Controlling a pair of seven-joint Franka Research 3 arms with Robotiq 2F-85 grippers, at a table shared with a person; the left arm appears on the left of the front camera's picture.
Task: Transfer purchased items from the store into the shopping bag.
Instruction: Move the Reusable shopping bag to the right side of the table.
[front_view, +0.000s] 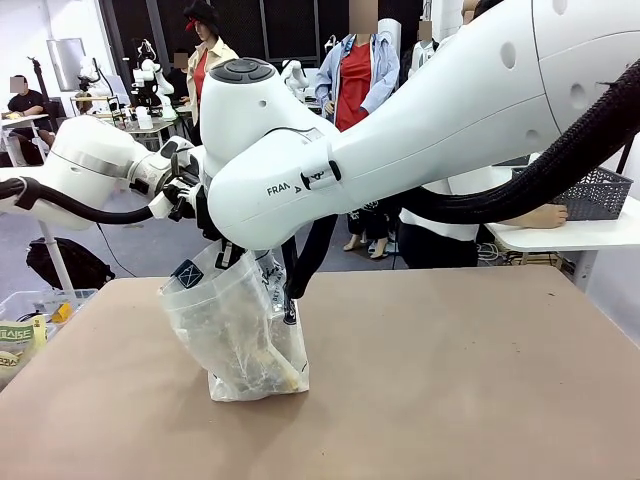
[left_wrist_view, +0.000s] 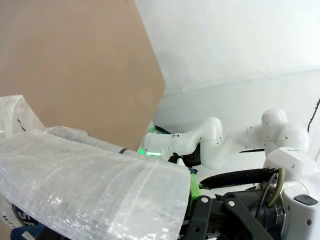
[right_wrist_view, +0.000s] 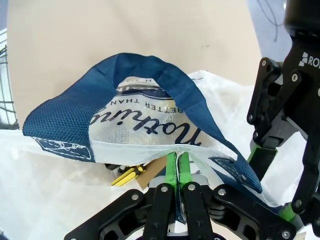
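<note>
Shopping bag (front_view: 240, 335) stands left of centre on worktop (front_view: 450, 380), items inside, likely near done. Right gripper (right_wrist_view: 177, 167) fingers pinch its rim; left gripper (front_view: 185, 190) fingers' state unclear.

A brown table (front_view: 450, 380) spreads below the left gripper (front_view: 185, 195). Low and to that gripper's left, a clear bin (front_view: 30, 300) sits at the table's edge with a printed packet (front_view: 12, 335) inside. Beyond the bin, below the gripper's level, a black bag (front_view: 65, 262) lies on the floor. Well off to the gripper's right stands a white table (front_view: 570, 235). Behind it, far left, a person (front_view: 25, 100) sits at a desk.
</note>
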